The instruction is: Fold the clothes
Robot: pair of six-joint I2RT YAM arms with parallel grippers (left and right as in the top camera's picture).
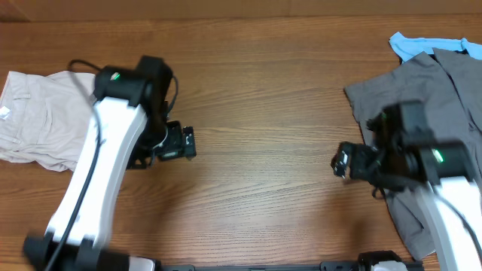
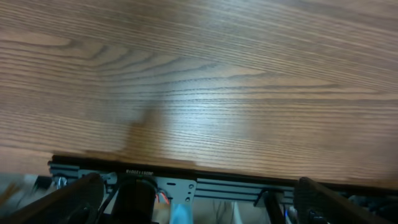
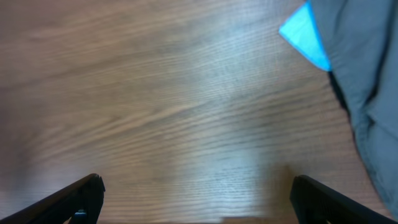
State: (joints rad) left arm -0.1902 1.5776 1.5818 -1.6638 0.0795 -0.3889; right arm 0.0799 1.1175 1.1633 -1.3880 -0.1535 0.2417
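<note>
**Overhead and wrist views of the wooden bench [image 1: 256, 90], read from left to right.** At the left edge, about midway between the far and near edges, lay the clothes [image 1: 38, 124]. These were pale beige shorts, flat on the wood, with a small white label [image 1: 5, 113] on the side nearest the left edge.

The white left arm [image 1: 98, 173] rose from the near edge and passed just beside the right side of the shorts. The left claw [image 1: 181, 143] hung to the right of the shorts, apart from them, over bare wood. In its wrist view the two fingers [image 2: 78, 199] stood spread wide at the lower corners with nothing between them. A black rail [image 2: 236, 185] with cables ran along the bench edge below.

The right claw [image 1: 343, 162] pointed toward the middle of the bench, its jaws likewise spread wide and empty over bare wood. Behind it, the right arm [image 1: 452, 203] lay over a rumpled grey garment [image 1: 410, 90] that ran along the right edge from far to near. A light blue garment [image 1: 413, 47] showed at the far right corner, partly under the grey one. Both appeared at the upper right of the right wrist view.
</note>
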